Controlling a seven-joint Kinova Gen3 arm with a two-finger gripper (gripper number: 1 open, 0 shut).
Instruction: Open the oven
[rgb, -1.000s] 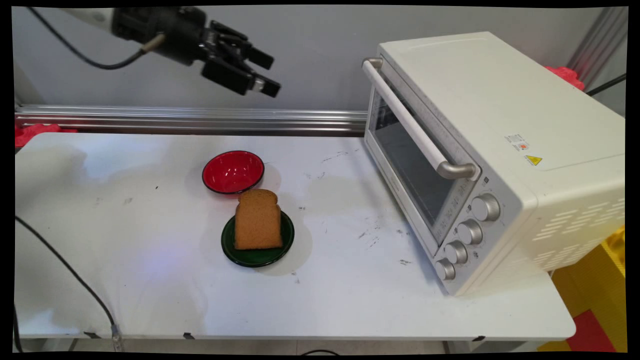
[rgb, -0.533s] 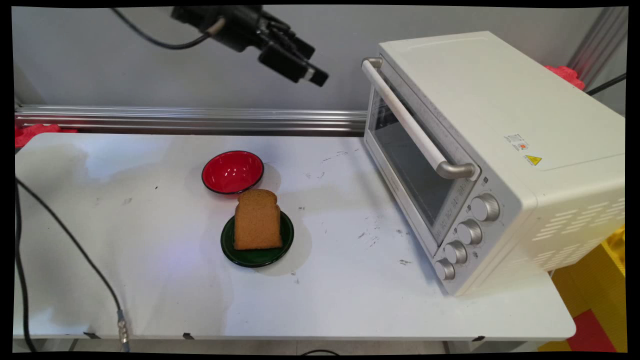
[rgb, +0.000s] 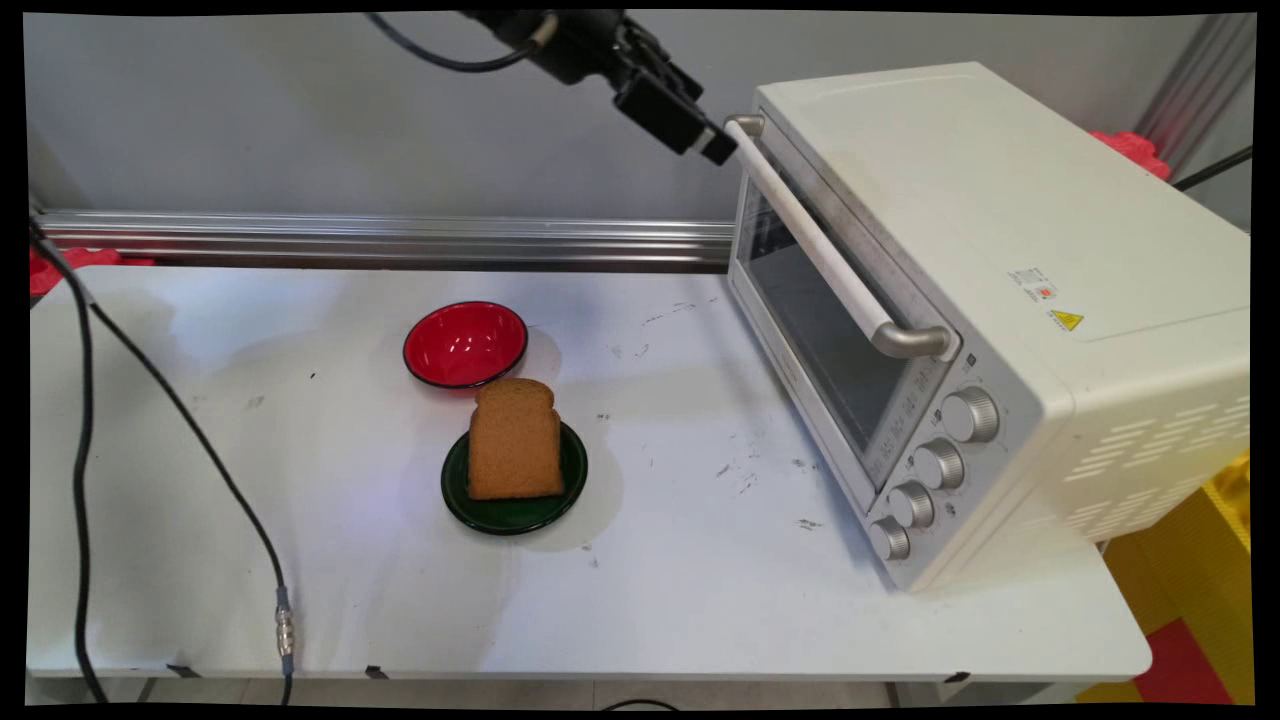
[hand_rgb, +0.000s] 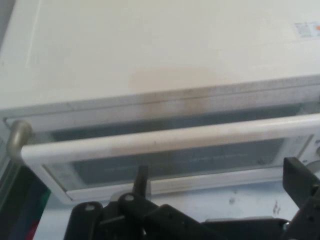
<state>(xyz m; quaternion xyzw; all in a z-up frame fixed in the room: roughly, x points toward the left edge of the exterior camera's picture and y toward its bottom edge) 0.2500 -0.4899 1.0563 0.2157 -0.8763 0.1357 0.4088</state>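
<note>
Gripper (rgb: 716, 146) sits just off the far end of the oven's door handle (rgb: 815, 243) — fingers spread open, holding nothing; bar runs crosswise ahead.

Beside the toaster oven (rgb: 1000, 300), the gripper (rgb: 700, 125) is cut by the top edge; the oven's right end runs off the hand view

No legible words or numbers. The cream-white boxy toaster oven (rgb: 1000, 300) at the right of the frame carries two marks on its top panel — a small white sticker (rgb: 1036, 284) with a red dot and unreadable print, and a yellow triangular warning sign (rgb: 1066, 320) just below it. Markings beside the silver knobs (rgb: 940, 464) — too small to read.
</note>
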